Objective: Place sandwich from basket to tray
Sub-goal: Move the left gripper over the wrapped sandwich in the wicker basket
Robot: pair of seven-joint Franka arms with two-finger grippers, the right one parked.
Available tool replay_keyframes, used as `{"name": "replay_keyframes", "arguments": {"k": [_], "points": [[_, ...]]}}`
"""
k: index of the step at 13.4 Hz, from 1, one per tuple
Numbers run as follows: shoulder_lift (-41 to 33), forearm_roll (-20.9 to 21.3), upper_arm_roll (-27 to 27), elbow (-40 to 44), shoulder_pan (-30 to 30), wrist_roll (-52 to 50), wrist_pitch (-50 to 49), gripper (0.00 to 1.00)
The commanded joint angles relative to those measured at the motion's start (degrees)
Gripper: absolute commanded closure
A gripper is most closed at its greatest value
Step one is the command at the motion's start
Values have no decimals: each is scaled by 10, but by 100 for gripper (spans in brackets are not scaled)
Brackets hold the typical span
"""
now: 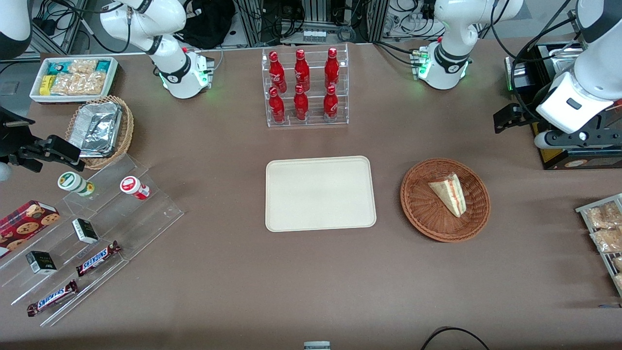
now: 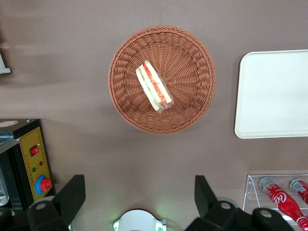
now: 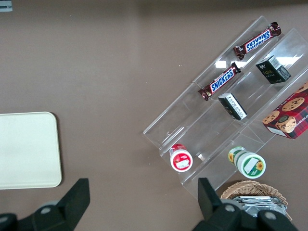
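The sandwich, a pale wedge with red and green filling, lies in the round reddish-brown basket. The cream tray lies bare beside the basket, toward the parked arm's end. My left gripper hangs high above the table, farther from the front camera than the basket and toward the working arm's end. In the left wrist view the gripper is open and empty, with the sandwich, the basket and the tray all well below it. The tray also shows in the right wrist view.
A clear rack of red bottles stands farther from the front camera than the tray. A black box with a yellow panel sits under my arm. Snack packets lie at the working arm's end. A stepped acrylic shelf and a foil-tray basket lie at the parked arm's end.
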Motion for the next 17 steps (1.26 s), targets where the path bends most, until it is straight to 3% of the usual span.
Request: {"name": "replay_keyframes", "arguments": {"k": [1, 5, 10, 17], "points": [[1, -7, -5, 1, 5, 10, 4, 0], [23, -5, -5, -51, 6, 10, 43, 0], [15, -3, -6, -225, 3, 10, 241, 0], [22, -3, -7, -358, 3, -3, 438, 0]]}}
